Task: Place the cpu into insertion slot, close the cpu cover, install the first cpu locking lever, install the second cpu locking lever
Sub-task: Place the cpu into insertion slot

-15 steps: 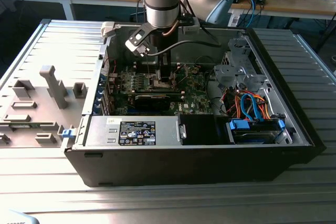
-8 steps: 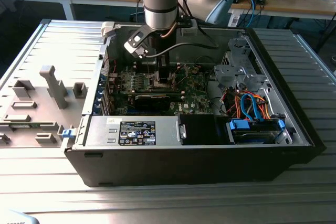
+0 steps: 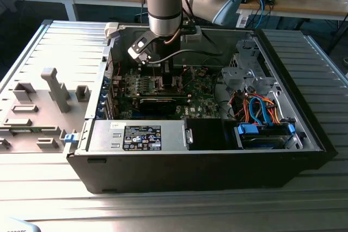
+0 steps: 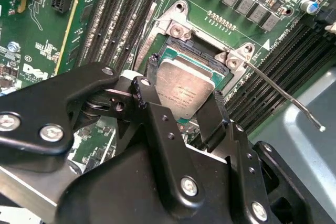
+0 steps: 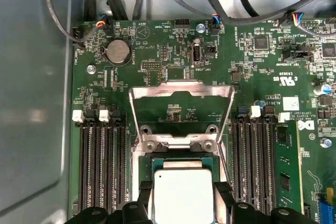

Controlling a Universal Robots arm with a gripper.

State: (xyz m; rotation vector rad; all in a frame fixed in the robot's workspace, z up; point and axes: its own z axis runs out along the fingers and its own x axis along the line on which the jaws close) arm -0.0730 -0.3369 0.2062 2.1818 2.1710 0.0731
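Right up close, the black gripper (image 4: 182,98) is clenched on the cpu (image 5: 182,195). One of its fingers (image 4: 148,80) presses one edge of the chip and the other presses the opposite edge, so the dull metal top faces up and stays clear. Pinching it by the sides makes sense to me, as nothing then touches the contact face underneath.

The chip hangs squarely over the insertion slot (image 4: 194,55), with a strip of the dark socket showing past its far edge. I can't tell from here whether it has bottomed out or sits a hair above.

The cpu cover (image 5: 157,88) is swung wide open on its hinge and stands back from the socket, which leaves the way down free. A thin locking lever (image 4: 283,94) sticks out loose to one side, unlatched, which is why the cover is free to stand open. Rows of memory slots (image 5: 100,166) flank the socket on both sides, close enough that the fingers have little room to stray.

From across the room, the arm (image 3: 163,4) reaches straight down into the open computer case (image 3: 304,134), which lies flat on the ribbed bench (image 3: 163,210). Nothing is closed or latched yet.
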